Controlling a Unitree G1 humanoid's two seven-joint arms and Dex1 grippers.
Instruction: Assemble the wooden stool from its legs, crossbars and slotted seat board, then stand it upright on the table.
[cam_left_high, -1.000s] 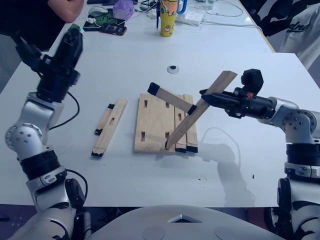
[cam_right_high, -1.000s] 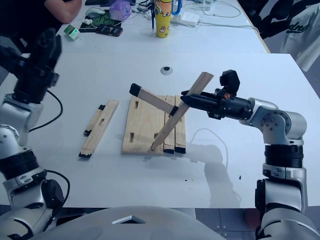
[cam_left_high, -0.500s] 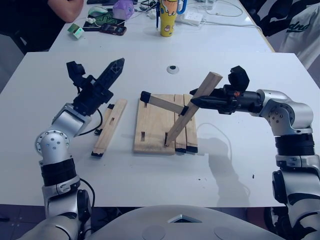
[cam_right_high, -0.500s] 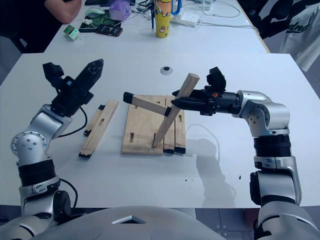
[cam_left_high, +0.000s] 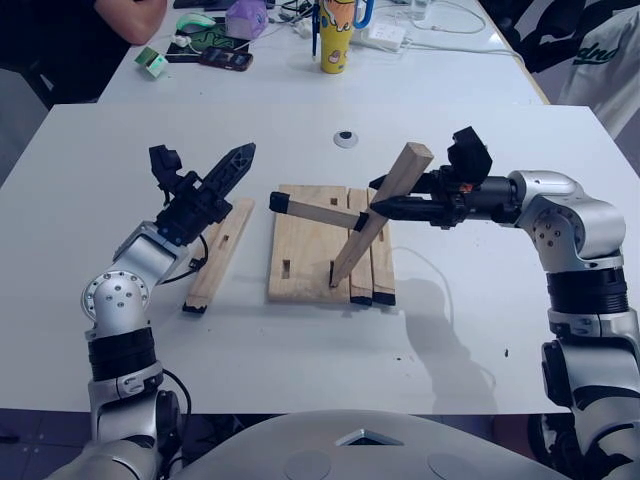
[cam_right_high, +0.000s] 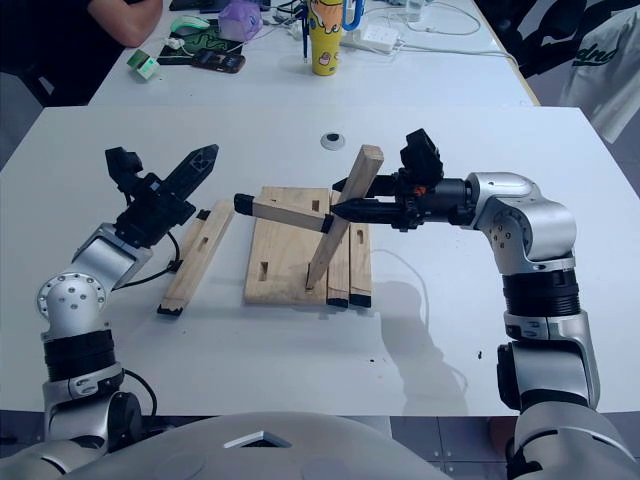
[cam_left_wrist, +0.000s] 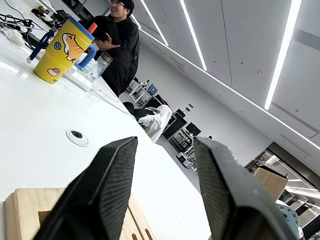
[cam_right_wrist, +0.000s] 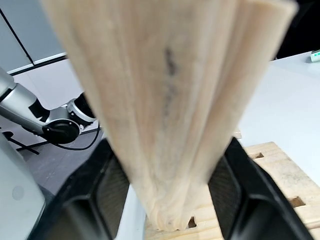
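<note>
The slotted seat board (cam_left_high: 305, 245) lies flat mid-table. My right gripper (cam_left_high: 374, 208) is shut on a wooden leg (cam_left_high: 400, 175) that stands tilted, its lower end on the board. A crossbar (cam_left_high: 315, 210) with a black tip juts left from that leg. In the right wrist view the leg (cam_right_wrist: 165, 100) sits between the fingers (cam_right_wrist: 95, 192). Two more pieces (cam_left_high: 378, 268) lie along the board's right edge. Loose legs (cam_left_high: 218, 250) rest left of the board. My left gripper (cam_left_high: 243, 156) hovers open above them, nothing between its fingers (cam_left_wrist: 102, 195).
A yellow cup (cam_left_high: 338, 35), a phone (cam_left_high: 225, 58) and clutter stand on the far table. A round grommet (cam_left_high: 346, 138) sits behind the board. A thin shadow loops right of the board. Bare table lies in front.
My left arm has swung down from high at the left to just above the loose legs. The right gripper has carried the leg leftward and stood it steeper on the board.
</note>
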